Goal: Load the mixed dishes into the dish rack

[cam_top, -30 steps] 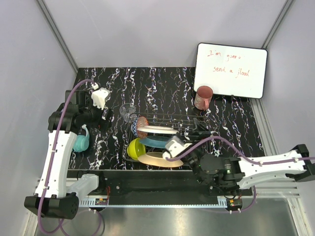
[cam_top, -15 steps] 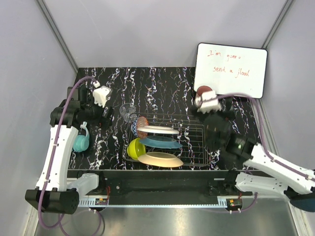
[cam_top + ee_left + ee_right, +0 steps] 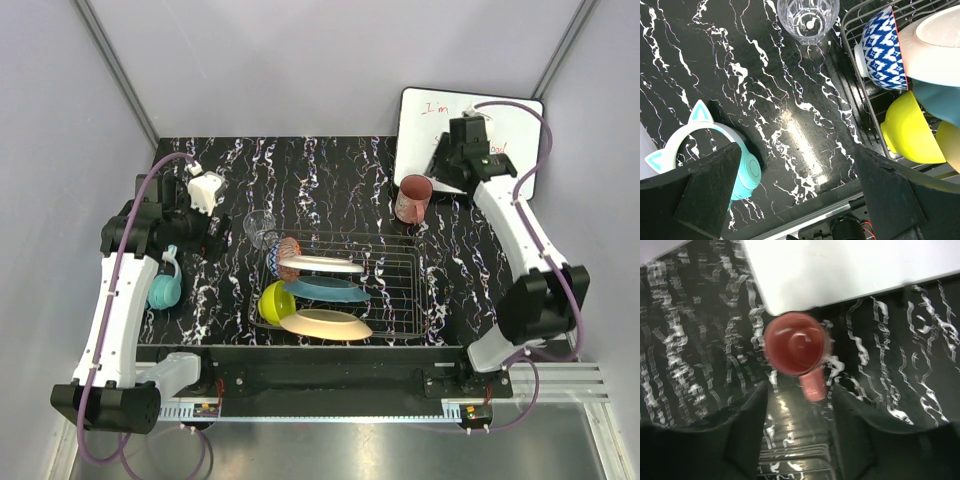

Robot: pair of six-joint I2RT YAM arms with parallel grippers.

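At the far left, the teal headphones [image 3: 715, 150] lie just beside the left gripper [image 3: 797, 155], whose jaws are spread wide and hold nothing. If this arm swings low toward the glass [image 3: 807, 17], a finger can catch the headband and drag it along. The glass stands upright on the table, just outside the left end of the dish rack [image 3: 400, 290]. It is clear, so I think the jaws may misjudge its wall, push it over or let it slip.

The rack already holds three plates and two bowls, all packed at its left side. A glass carried in there can knock the patterned bowl [image 3: 880, 47], so the free right half looks safer.

The red-brown cup [image 3: 797, 347] stands upright on the table beyond the rack, close to the whiteboard [image 3: 515, 170]. The right gripper [image 3: 800, 390] hangs over it with jaws apart and the handle still clear of them, pinching nothing as far as the blurred picture shows. A grip on the handle alone may let the cup swing or bump the board.
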